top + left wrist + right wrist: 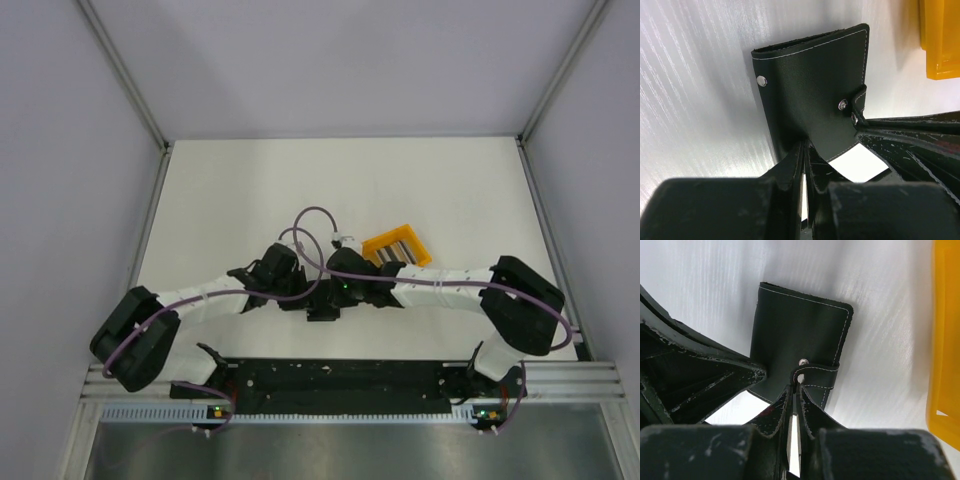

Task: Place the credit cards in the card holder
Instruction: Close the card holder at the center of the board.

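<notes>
Black stitched leather card holder [815, 90], folded shut, is pressed by the shut tips of left end effector [805, 150] and held by its strap in right end effector [794, 387]; thin grey-and-dark credit cards [395, 244] are stored in orange plastic bin [421, 256], none yet inserted.

A white table [250, 190], walled by pale panels [60, 150] on three sides, carries an orange plastic bin [397, 248] right of centre, set at a slant to the table's edges. Near the bin but apart from it, a black card holder [810, 95] with white stitching and metal snaps shows against the streaked surface; whether it lies on the table or is raised off it cannot be told. A black mounting plate [340, 375] runs along the near edge, beside aluminium rails [590, 378].
</notes>
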Controlling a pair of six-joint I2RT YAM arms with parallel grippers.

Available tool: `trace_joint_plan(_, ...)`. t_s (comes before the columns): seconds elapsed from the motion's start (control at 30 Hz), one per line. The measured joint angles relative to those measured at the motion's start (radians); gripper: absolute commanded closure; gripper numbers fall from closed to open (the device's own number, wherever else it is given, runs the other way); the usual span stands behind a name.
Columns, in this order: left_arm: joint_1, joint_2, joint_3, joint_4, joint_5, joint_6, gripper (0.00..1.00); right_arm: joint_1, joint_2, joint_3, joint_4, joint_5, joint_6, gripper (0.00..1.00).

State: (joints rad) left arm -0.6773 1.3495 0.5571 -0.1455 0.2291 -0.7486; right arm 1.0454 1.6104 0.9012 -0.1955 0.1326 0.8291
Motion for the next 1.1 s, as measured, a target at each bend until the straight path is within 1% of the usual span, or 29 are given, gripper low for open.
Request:
trace_joint_plan(0.13, -0.002, -0.006, 0.0, -0.003, -0.006, 0.0, 0.89, 0.0, -0.001, 0.016, -0.011, -0.013, -0.017, 0.78)
trace_joint_plan(0.17, -0.004, -0.01, 0.0, -0.006, -0.01, 0.0, 0.87, -0.001, -0.004, 0.016, -0.01, -0.018, -0.024, 0.71)
trace_joint_plan(0.23, -0.005, -0.022, 0.0, -0.017, -0.018, 0.0, 0.82, -0.004, -0.025, 0.016, -0.016, -0.024, -0.041, 0.65)
trace_joint_plan(0.27, -0.006, -0.029, 0.0, -0.024, -0.022, 0.0, 0.78, -0.008, -0.043, 0.016, -0.017, -0.028, -0.05, 0.62)
trace_joint_plan(0.4, -0.006, -0.088, 0.0, -0.074, -0.055, 0.003, 0.62, -0.026, -0.145, 0.015, -0.017, -0.047, -0.072, 0.61)
trace_joint_plan(0.43, -0.006, -0.106, 0.002, -0.089, -0.066, 0.003, 0.61, -0.035, -0.183, 0.013, -0.017, -0.053, -0.078, 0.61)
trace_joint_plan(0.5, -0.006, -0.137, 0.01, -0.12, -0.087, 0.003, 0.58, -0.053, -0.238, 0.005, -0.013, -0.056, -0.084, 0.63)
trace_joint_plan(0.57, -0.006, -0.157, 0.024, -0.139, -0.109, 0.003, 0.54, -0.076, -0.289, -0.012, -0.014, -0.055, -0.087, 0.67)
trace_joint_plan(0.67, -0.004, -0.163, 0.046, -0.151, -0.142, 0.001, 0.51, -0.129, -0.345, -0.059, -0.016, -0.055, -0.09, 0.86)
trace_joint_plan(0.73, -0.002, -0.162, 0.057, -0.155, -0.158, 0.0, 0.51, -0.159, -0.36, -0.089, -0.026, -0.055, -0.1, 0.95)
trace_joint_plan(0.77, 0.001, -0.162, 0.062, -0.158, -0.165, -0.004, 0.51, -0.173, -0.361, -0.102, -0.034, -0.056, -0.103, 0.97)
trace_joint_plan(0.83, 0.003, -0.162, 0.069, -0.166, -0.168, -0.008, 0.51, -0.193, -0.361, -0.122, -0.048, -0.074, -0.104, 1.0)
trace_joint_plan(1.0, 0.004, -0.152, 0.068, -0.153, -0.163, -0.006, 0.51, -0.208, -0.356, -0.154, -0.036, -0.164, -0.092, 1.0)
trace_joint_plan(1.1, 0.006, -0.125, 0.067, -0.128, -0.163, 0.008, 0.49, -0.209, -0.317, -0.161, -0.019, -0.188, -0.087, 1.0)
